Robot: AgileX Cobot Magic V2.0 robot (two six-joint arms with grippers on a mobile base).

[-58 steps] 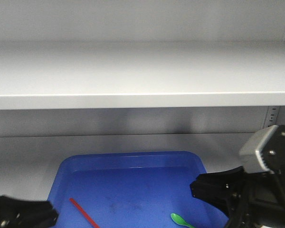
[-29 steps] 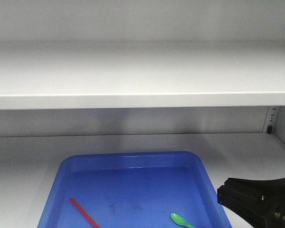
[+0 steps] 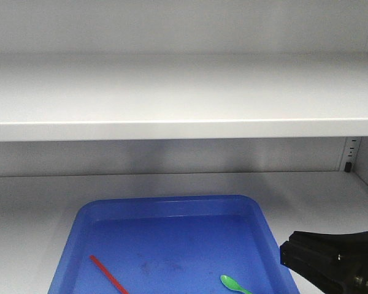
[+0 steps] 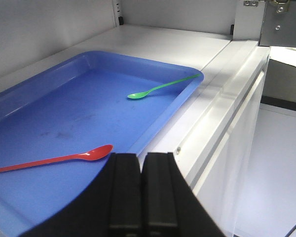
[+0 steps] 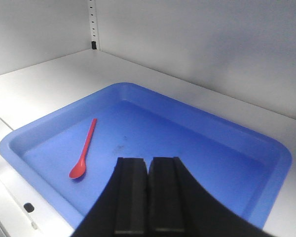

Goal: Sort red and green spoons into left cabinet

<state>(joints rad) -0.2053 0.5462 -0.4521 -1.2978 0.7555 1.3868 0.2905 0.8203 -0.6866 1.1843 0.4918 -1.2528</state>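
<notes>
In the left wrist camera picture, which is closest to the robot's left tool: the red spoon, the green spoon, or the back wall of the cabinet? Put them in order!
From the left tool, closed at the bottom edge:
1. The red spoon, just up and left, lying in the blue tray.
2. The green spoon, farther along the tray, near its far corner.
3. The cabinet's back wall, behind the shelf at the top.

left hand gone from the front view (right hand (image 3: 331, 260) lower in the frame).

A wide pale grey shelf (image 3: 184, 98) spans the upper half of the front view, casting soft shadow on the back wall (image 3: 172, 156) beneath. A perforated upright rail (image 3: 354, 153) runs at right. Light falls evenly; a pale floor (image 4: 281, 163) shows at lower right of the left wrist view.
</notes>
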